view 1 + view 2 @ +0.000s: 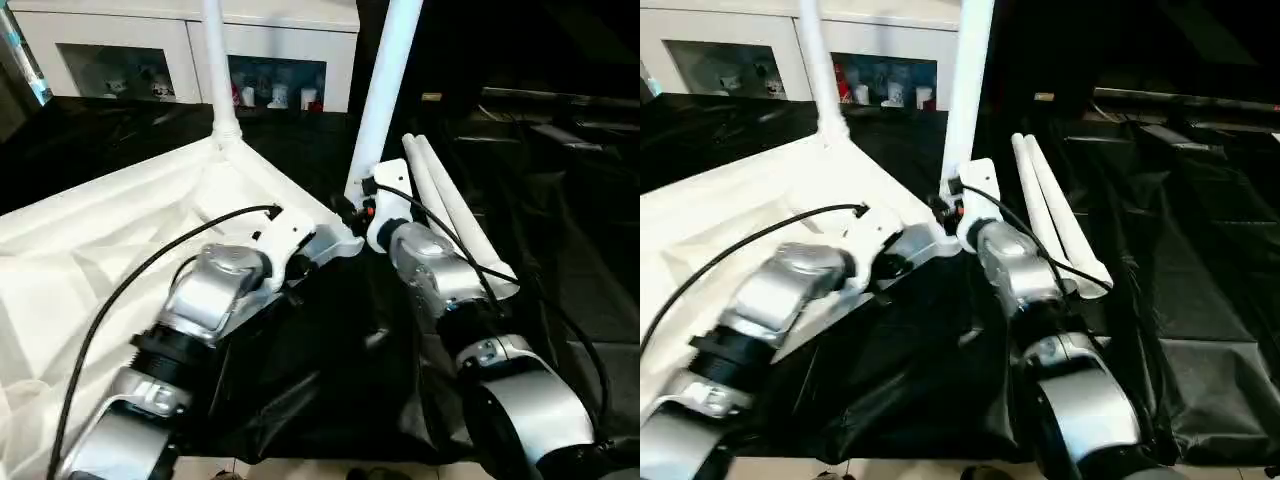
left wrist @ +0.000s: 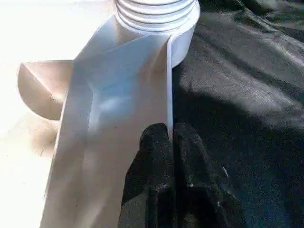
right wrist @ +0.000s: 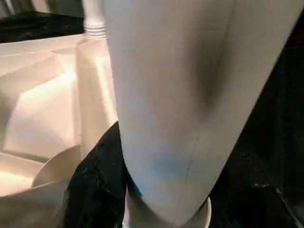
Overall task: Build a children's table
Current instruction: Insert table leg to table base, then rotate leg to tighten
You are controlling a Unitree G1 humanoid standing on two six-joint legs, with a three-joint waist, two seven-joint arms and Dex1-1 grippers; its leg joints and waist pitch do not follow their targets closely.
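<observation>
The white tabletop [image 1: 90,260] lies upside down on black cloth. One white leg [image 1: 213,60] stands in its far corner socket. A second leg [image 1: 385,80] stands upright at the near right corner socket [image 2: 180,28], its threaded end showing there. My right gripper [image 1: 362,208] is shut around this leg low down; one black finger [image 3: 95,180] presses its side and the other is hidden behind it. My left gripper [image 2: 170,142] is shut on the thin rim of the tabletop [image 2: 118,95] just beside that socket. Two loose legs [image 1: 455,215] lie side by side to the right.
A white cabinet [image 1: 120,40] with glass-fronted compartments stands at the back. Black cloth [image 1: 560,250] covers the work table to the right and in front. A black cable [image 1: 120,290] runs over my left forearm.
</observation>
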